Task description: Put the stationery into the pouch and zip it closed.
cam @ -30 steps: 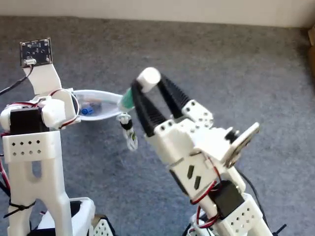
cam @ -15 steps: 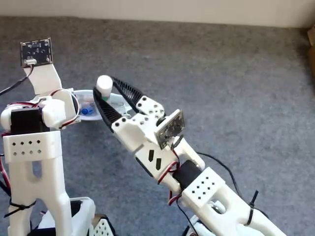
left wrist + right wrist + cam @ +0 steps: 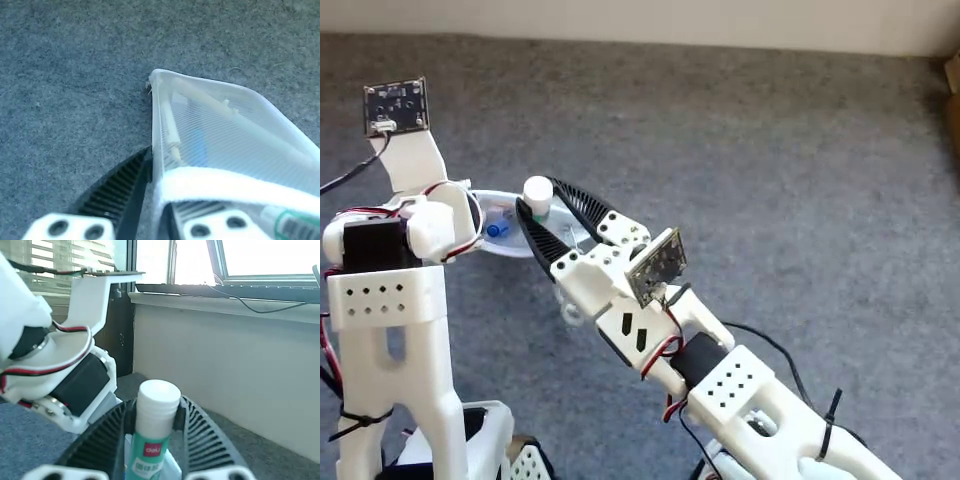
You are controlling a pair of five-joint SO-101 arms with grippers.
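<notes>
1. Right hand [image 3: 538, 197] clamped on glue stick [image 3: 156, 410], cap up, long axis near upright, directly above pouch [image 3: 225, 145] opening.
2. Left hand [image 3: 157, 200] pinched on pouch rim, holding it open.
3. Likely next: lower straight down, release.

**Over to the pouch and down**

Swung left across the grey carpet [image 3: 800, 150] with the glue stick [image 3: 537, 187] in the right gripper [image 3: 538, 200]. Began a second ago well to the right of the pouch [image 3: 510, 248], raised, with the green body in plain sight. Reached the pouch's open mouth half a second ago. Since then shifted a touch to the right and lowered, leaving just the white cap and a sliver of green above the rim. Rolled at the wrist along the way, bringing the camera board [image 3: 655, 265] from the right flank round to face upward.
</notes>
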